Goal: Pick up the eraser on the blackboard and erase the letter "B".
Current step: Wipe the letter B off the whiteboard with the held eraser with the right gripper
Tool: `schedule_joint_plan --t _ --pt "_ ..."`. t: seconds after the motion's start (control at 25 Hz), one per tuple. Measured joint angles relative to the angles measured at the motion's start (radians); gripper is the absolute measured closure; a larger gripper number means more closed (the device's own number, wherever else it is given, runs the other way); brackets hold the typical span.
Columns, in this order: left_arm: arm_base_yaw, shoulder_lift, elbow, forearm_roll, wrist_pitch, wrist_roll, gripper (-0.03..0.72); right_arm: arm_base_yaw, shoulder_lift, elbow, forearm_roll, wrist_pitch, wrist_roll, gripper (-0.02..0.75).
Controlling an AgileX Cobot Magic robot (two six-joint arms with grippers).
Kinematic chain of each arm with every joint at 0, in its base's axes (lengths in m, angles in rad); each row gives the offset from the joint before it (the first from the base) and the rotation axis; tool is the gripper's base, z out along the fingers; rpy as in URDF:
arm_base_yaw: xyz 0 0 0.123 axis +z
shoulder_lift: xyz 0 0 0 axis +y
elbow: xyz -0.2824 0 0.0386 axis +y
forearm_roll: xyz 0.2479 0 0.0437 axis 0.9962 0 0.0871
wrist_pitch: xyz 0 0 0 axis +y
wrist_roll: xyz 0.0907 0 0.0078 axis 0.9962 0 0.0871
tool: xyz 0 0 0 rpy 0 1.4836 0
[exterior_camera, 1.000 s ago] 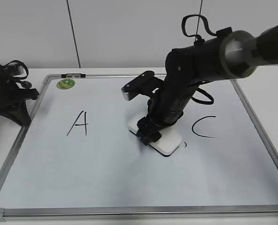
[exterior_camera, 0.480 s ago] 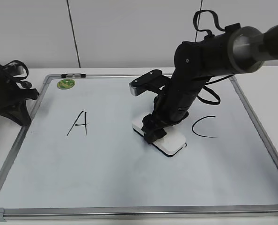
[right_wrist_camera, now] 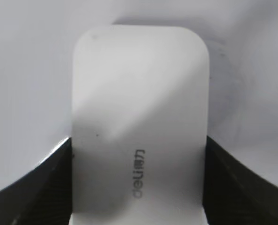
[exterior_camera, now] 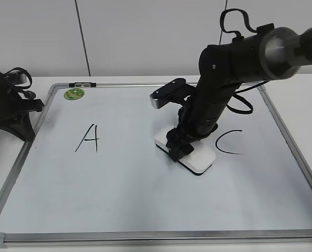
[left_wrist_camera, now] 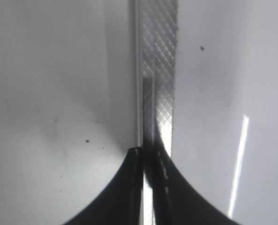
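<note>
right gripper (exterior_camera: 179, 145) is clamped across the flat white plastic eraser (exterior_camera: 194, 154), which sits flat mid-board on the white metal-framed blackboard (exterior_camera: 119, 173), long axis diagonal, just left of the black "C" (exterior_camera: 228, 143), no "B" visible.

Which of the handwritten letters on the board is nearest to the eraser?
The C. It sits just right of the eraser held by the right gripper, almost touching it, while the A stands far off on the board's left side.
</note>
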Motion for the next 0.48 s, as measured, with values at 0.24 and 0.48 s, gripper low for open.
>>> schedule_joint_plan --t 0.24,0.48 --pt "0.0 0.0 0.0 0.0 0.0 0.0 0.666 -0.025 -0.002 0.0 -0.023 0.008 0.029 0.216" --pt "0.0 0.0 0.0 0.0 0.0 0.0 0.666 -0.05 -0.002 -0.002 -0.029 0.018 0.034 0.216"
